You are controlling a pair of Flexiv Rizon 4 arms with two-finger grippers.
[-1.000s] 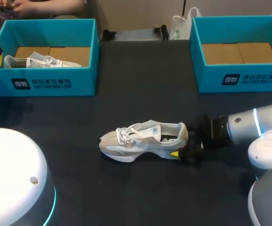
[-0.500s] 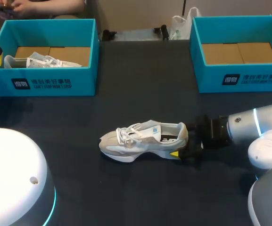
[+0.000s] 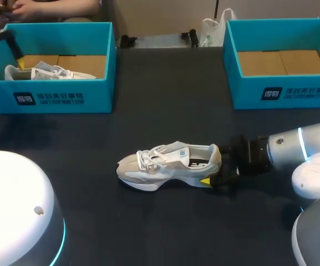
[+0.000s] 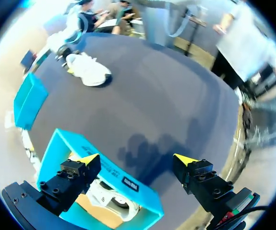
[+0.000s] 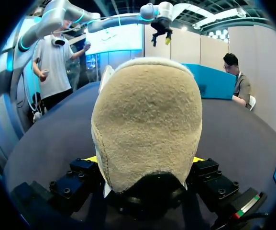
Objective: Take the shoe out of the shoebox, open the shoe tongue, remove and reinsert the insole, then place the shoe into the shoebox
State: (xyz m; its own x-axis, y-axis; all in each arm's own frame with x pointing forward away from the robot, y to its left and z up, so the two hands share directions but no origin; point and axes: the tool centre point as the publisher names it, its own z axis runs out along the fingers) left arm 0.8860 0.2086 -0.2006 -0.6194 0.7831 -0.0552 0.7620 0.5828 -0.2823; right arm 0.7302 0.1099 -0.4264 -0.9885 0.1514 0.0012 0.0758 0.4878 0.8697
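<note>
Right end effector (image 5: 145, 159) clamped across heel of shoe (image 3: 168, 163) on desk (image 3: 165, 111), likely light, soft-sided, firmest at heel; left end effector (image 4: 137, 159) spread apart.

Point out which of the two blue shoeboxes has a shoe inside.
The left shoebox: a white shoe lies in it. The right shoebox shows only its bare cardboard floor; the other shoe lies on the table, heel in the right pincer.
</note>
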